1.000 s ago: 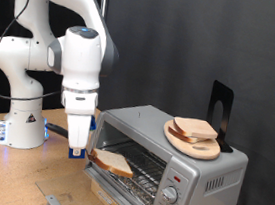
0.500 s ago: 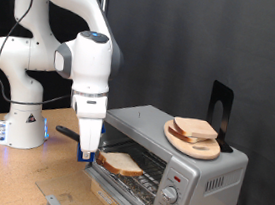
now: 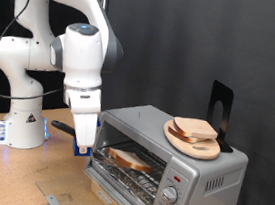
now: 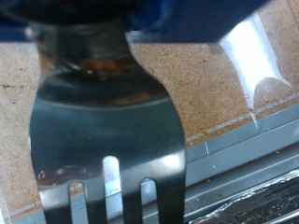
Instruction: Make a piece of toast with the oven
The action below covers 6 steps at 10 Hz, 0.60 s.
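Shows a white arm (image 3: 78, 55) bent down from the exterior view's left over a wooden table (image 3: 7, 182). Finds the oven (image 3: 204, 176) at the exterior view's right, door open, rack in sight. Carries on its roof a round wooden plate (image 3: 181, 140) with two bread slices (image 3: 195, 128). Places the piece of toast (image 3: 130, 160) on the wire rack inside the oven. Puts the gripper (image 3: 82, 144) just beside the oven's open front, apart from the toast. Has the jaws closed on a metal fork (image 4: 107, 131), tines towards the oven.
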Each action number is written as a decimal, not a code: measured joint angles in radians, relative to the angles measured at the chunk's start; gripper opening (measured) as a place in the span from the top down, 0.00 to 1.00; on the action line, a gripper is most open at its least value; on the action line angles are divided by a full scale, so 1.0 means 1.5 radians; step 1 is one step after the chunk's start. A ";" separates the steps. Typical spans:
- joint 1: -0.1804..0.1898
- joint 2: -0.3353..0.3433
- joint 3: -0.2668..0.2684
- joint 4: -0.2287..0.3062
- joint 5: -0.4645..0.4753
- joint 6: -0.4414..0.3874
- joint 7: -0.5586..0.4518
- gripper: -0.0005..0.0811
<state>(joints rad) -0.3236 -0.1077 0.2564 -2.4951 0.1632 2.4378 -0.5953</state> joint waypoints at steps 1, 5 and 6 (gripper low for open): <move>0.000 -0.008 -0.006 0.000 0.005 -0.010 -0.010 0.51; -0.003 -0.030 -0.030 0.000 0.013 -0.052 -0.023 0.51; -0.003 -0.035 -0.039 -0.001 0.031 -0.055 -0.036 0.51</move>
<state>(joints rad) -0.3284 -0.1597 0.1980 -2.4965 0.2098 2.3554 -0.6488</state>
